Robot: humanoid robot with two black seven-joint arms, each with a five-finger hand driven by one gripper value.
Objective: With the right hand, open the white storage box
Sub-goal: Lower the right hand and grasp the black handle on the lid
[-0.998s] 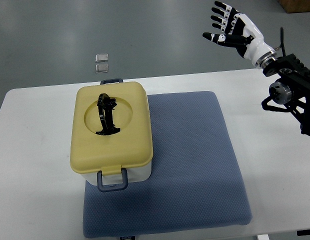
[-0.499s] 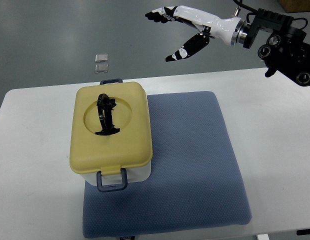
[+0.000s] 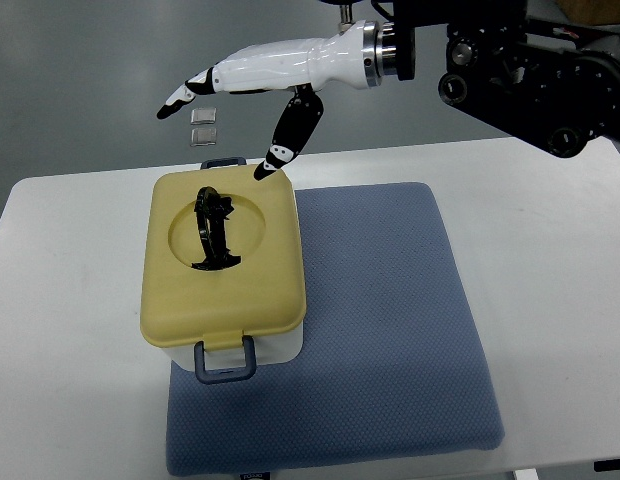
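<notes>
Top view: the box [image 3: 223,275], lid shut, hides its far latch mostly. It sits on a blue mat [image 3: 380,330] on the white table [image 3: 550,300]. Right hand [image 3: 255,80] hovers above, fingers [image 3: 286,140] spread, empty. Grey floor [image 3: 90,80] beyond.

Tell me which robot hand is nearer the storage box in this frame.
Right. The right hand reaches in from the right edge, open, thumb tip just above the far edge of the storage box lid. The left hand is not in view.
</notes>
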